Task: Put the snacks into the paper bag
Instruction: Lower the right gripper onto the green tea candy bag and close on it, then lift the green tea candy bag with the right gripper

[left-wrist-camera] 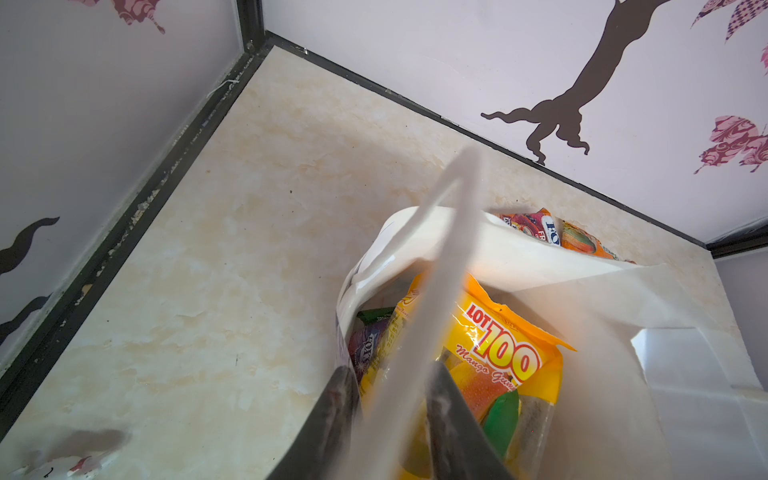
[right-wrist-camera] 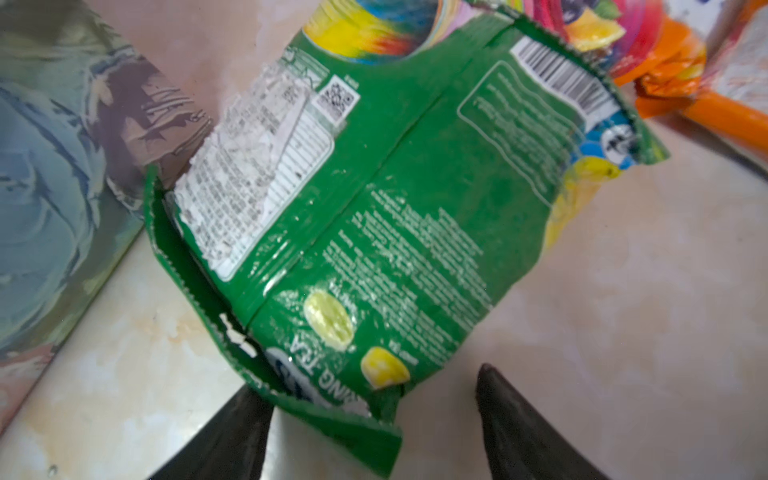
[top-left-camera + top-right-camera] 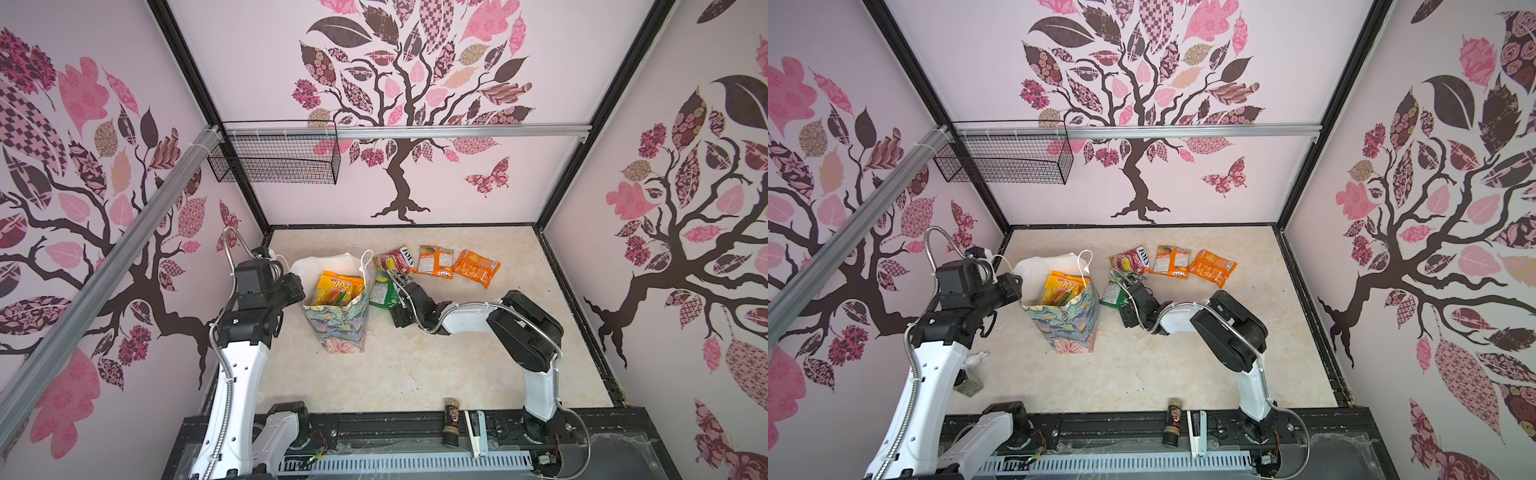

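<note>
- the cell has pale walls printed with dark trees and pink leaves. a black wire basket [image 3: 274,160] hangs on the rail of the back wall.
- the tabletop [image 3: 436,365] is beige and marbled, with a black border.
- the paper bag [image 3: 336,328] stands upright, left of the tabletop's middle and nearer the back edge than the front. its mouth is open and shows the white inside.
- inside the bag a yellow "lot 100" packet [image 1: 498,353] stands on end. a purple packet [image 1: 368,345] is tucked beside it against the bag's left wall.
- the left gripper [image 1: 390,370] is at the bag's left rim, with one finger outside the wall and one inside. a blurred white cord handle [image 1: 453,216] crosses between the fingers, and i cannot tell whether they clamp anything.
- a green packet [image 2: 395,208] lies flat, back side up, just beside the bag's right wall. its far end overlaps a colourful fox's packet [image 3: 397,259].
- the right gripper [image 2: 370,384] is low over the green packet's near end. its fingers are spread wide, one at the packet's torn corner and the other clear of it.
- two orange packets [image 3: 434,261] [image 3: 476,268] lie side by side right of the fox's packet, toward the back edge.
- a small dark jar [image 3: 451,419] and a white stapler-like object [image 3: 476,432] sit on the black rail at the front edge.
</note>
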Available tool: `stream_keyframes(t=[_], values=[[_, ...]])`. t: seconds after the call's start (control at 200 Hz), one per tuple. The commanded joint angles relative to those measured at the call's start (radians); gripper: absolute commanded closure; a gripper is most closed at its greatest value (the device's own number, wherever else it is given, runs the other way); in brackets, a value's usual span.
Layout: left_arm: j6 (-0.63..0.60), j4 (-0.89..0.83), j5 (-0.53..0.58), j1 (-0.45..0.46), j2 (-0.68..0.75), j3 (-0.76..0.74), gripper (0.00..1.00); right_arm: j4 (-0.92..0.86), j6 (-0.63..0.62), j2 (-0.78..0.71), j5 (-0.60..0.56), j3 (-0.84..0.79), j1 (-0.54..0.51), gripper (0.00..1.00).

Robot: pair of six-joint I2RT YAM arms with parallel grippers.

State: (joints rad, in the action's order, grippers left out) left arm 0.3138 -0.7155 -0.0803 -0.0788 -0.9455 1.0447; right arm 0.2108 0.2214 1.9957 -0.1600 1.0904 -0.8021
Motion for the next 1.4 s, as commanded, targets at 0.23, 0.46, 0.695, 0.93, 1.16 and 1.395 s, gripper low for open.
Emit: stream_keyframes(t=[0.23,0.46,0.695,0.93,1.16,1.395], values=[[-0.002,0.025,-0.003,-0.008,0.015,-0.031,0.66,0.002,0.042,0.039,0.02,0.017,0.007,0.43],[-0.002,0.028,-0.001,-0.011,0.015,-0.034,0.66,0.027,0.036,0.023,0.027,0.004,0.008,0.68],[0.001,0.031,-0.001,-0.015,0.021,-0.037,0.66,0.039,0.038,-0.015,0.038,-0.016,0.01,0.95],[0.001,0.034,-0.001,-0.02,0.025,-0.039,0.66,0.026,0.029,-0.105,0.042,-0.061,0.01,1.0],[0.001,0.037,-0.007,-0.021,0.028,-0.041,0.65,0.014,0.03,-0.21,0.048,-0.115,0.009,1.0],[0.001,0.067,-0.049,-0.022,0.053,-0.055,0.65,-0.003,0.03,-0.33,0.032,-0.165,0.01,1.0]])
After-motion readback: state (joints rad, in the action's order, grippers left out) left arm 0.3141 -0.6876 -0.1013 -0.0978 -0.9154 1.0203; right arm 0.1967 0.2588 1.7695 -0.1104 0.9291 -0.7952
